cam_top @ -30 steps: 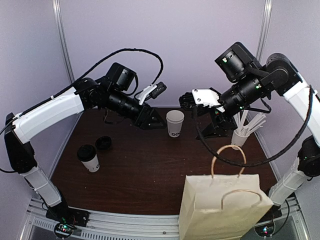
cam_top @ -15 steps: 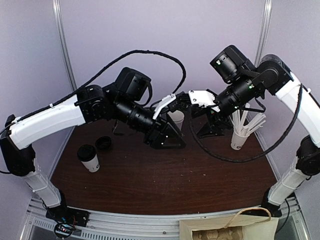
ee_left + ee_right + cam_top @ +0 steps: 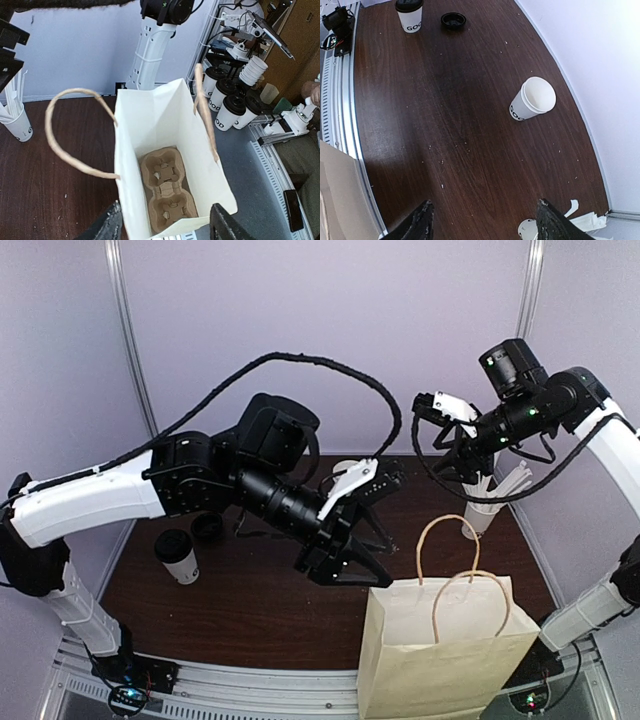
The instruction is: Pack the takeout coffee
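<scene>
- My left hand (image 3: 164, 226) hangs over the paper bag (image 3: 165, 125), spread wide and pinching nothing. The pulp carrier (image 3: 165, 192) lies at the bag's bottom, straight below.
- My right hand (image 3: 482, 222) is spread too and empty, high above the tabletop (image 3: 445, 125).
- The coffee: the open cup (image 3: 532, 100) stands below and a little ahead of my right hand. The lidded cup (image 3: 409, 15) sits far ahead, with a loose lid (image 3: 453, 20) beside it.
- I reckon these are light, thin-walled and easily crushed, so I'd squeeze gently around the mid-wall, under the stiffer rim, and keep them upright. The plastic lid looks slippery.
</scene>
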`<state>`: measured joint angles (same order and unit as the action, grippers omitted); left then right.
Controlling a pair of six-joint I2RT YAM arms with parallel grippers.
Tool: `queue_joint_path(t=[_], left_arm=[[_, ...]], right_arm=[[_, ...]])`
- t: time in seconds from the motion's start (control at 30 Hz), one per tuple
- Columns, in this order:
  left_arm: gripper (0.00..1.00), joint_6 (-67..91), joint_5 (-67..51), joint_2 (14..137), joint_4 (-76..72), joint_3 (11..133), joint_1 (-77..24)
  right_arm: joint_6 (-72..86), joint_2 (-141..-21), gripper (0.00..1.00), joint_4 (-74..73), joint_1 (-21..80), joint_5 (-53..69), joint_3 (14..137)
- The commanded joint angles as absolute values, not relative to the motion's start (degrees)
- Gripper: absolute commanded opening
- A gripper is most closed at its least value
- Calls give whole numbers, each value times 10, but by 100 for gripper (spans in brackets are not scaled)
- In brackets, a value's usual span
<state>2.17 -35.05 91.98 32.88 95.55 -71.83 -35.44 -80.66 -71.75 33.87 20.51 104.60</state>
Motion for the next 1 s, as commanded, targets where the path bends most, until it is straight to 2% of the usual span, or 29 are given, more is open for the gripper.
queue_joint_path(t=[0.0,0.17,0.3,0.37,0.4,0.53,0.6,0.83,0.97], left_arm=[[61,66,-334,939,243,953,-717],[62,91,-248,990,296,1005,-717],[64,118,-269,1022,299,1024,-724],[95,116,-269,1038,306,1031,-737],[97,115,-276,1044,305,1033,-743],[98,110,-294,1060,302,1037,-770],[98,105,-267,1057,306,1034,-774],[98,75,-3,988,304,983,-772],[94,46,-60,948,274,951,-762]], right_arm=[[-324,-756,69,-659,299,238,988],[-319,-729,69,-649,252,255,934],[-309,-711,70,-636,231,272,898],[-304,-707,69,-631,223,280,887],[-302,-705,69,-628,220,284,883],[-299,-705,69,-626,210,293,880],[-299,-706,69,-627,206,296,880],[-293,-706,70,-623,197,308,868],[-292,-701,69,-621,189,311,857]])
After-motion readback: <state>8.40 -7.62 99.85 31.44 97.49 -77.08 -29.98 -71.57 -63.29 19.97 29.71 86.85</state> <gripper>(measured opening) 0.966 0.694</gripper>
